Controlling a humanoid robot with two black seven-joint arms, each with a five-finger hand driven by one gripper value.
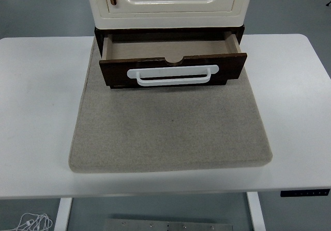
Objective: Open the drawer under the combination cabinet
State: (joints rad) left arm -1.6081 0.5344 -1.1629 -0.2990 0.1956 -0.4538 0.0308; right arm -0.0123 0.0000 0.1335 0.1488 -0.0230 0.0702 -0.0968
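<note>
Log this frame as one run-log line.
drawer: pulled open, looks empty | white handle: free | cabinet: door closed | mat: under cabinet | hands: not in view

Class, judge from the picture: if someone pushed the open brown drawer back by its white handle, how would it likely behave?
The drawer looks empty, so it would probably slide back lightly. Its rigid-looking wooden front should not flex, and the wide white handle offers a centred push, so skewing seems unlikely. The cream cabinet above may hold the base steady on the grey mat.

Grey felt mat (170,133) — white table (36,112)
</note>
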